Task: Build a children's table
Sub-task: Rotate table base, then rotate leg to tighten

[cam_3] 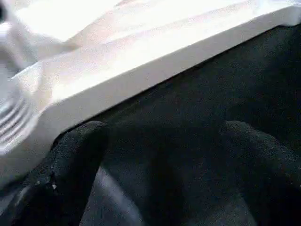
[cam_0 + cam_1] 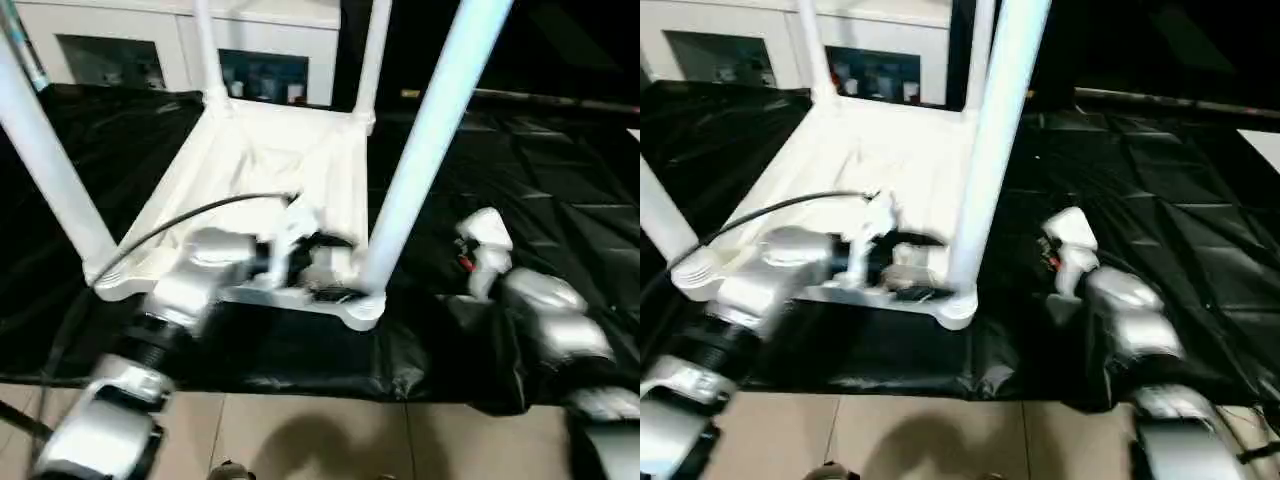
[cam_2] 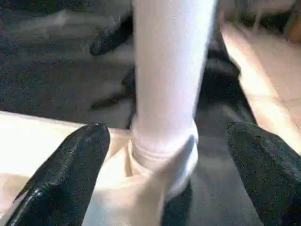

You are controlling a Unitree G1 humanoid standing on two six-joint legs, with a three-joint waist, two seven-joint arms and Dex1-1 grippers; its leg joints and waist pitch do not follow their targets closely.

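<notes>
At centre frame the children's table [image 2: 270, 170] lies upside down on the black cloth [image 2: 560, 180], legs pointing up. Its near-right leg [image 2: 425, 150] stands between the spread fingers of the left gripper [image 3: 167, 174]. Lower right, the right gripper [image 1: 164, 155] hovers spread, empty, farther off.

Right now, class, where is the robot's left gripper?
In the left wrist view, the left gripper is open around the base of a white table leg, where it enters the corner socket.
</notes>
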